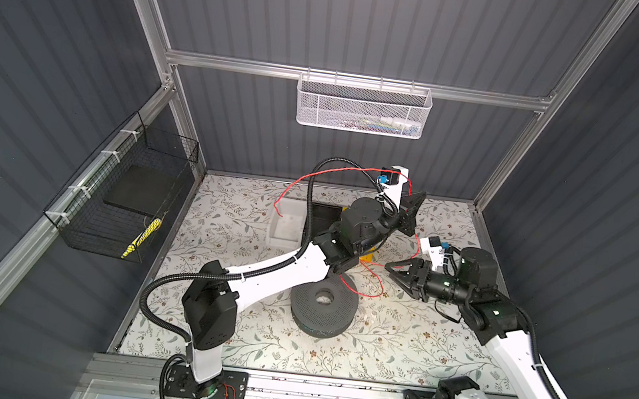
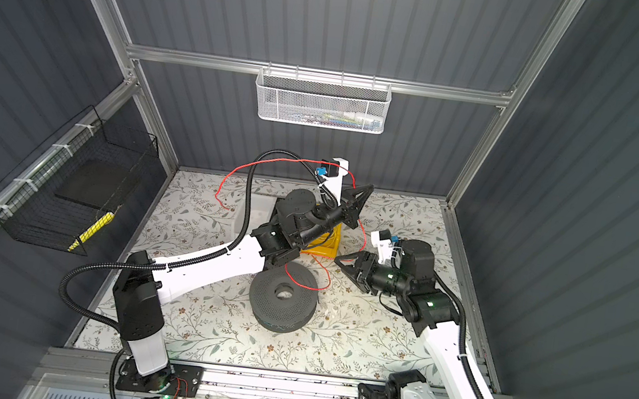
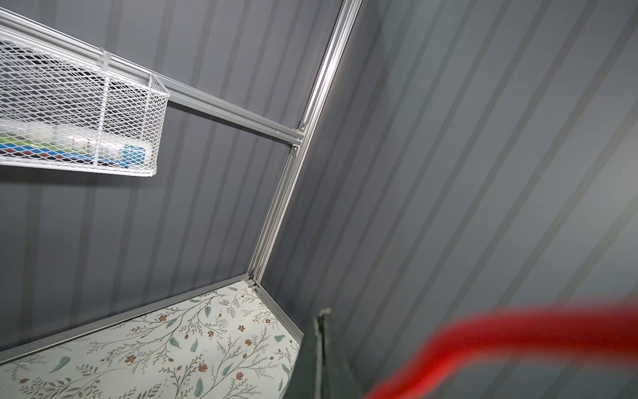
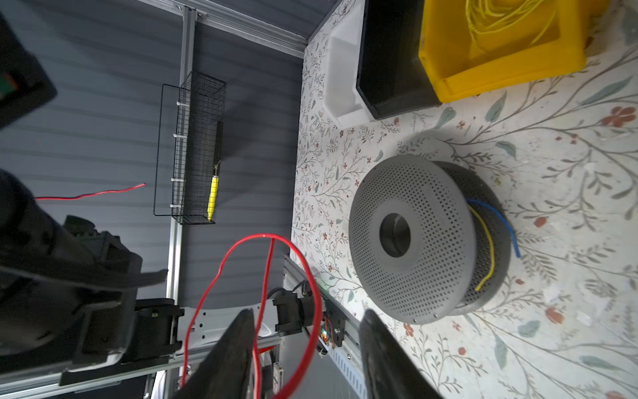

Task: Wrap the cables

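two cables, the blue cable [image 4: 500,216] and the yellow cable [image 4: 486,241], sit on the grey spool [image 4: 414,193]. the red cable [image 3: 518,326] hangs loose, so its wrapping looks not yet done. the right gripper [image 4: 307,314] has its jaws open around the red cable. farther back, the left gripper [image 3: 322,319] has its jaws shut and seems to hold it up high. the pinch spot is too blurry to see.

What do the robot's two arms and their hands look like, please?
The left arm and right arm have white links, black joint housings and black corrugated cable conduit. The left hand and right hand are black, triangular and open-framed.
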{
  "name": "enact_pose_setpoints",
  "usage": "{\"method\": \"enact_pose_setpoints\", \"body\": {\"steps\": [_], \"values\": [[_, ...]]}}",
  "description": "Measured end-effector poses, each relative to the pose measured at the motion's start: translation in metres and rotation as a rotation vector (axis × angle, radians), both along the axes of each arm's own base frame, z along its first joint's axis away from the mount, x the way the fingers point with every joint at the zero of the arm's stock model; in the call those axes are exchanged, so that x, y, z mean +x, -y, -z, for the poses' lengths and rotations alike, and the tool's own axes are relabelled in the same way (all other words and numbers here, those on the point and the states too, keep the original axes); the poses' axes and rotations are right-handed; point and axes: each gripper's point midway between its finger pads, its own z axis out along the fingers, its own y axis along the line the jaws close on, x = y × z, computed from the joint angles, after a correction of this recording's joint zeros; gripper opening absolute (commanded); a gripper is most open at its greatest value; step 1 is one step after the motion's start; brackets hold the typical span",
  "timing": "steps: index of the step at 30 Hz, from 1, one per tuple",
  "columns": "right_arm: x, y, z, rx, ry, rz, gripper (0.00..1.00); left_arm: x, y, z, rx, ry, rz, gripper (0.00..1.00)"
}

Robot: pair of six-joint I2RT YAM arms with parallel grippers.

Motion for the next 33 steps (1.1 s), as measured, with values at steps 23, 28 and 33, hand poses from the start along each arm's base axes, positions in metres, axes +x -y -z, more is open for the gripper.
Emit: {"method": "enact_pose_setpoints", "body": {"steps": [23, 28, 33], "values": [[-0.004, -0.051, -0.004, 0.032, 0.005, -0.2, 0.37, 0.001, -0.001, 0.004, 0.034, 0.032, -0.018, 0.0], [-0.008, -0.057, -0.008, 0.017, 0.031, -0.242, 0.32, 0.002, -0.001, 0.003, 0.035, 0.035, -0.023, 0.0], [-0.007, -0.056, -0.003, -0.001, 0.031, -0.242, 0.32, 0.002, -0.001, 0.003, 0.037, 0.037, -0.025, 0.0]]}}
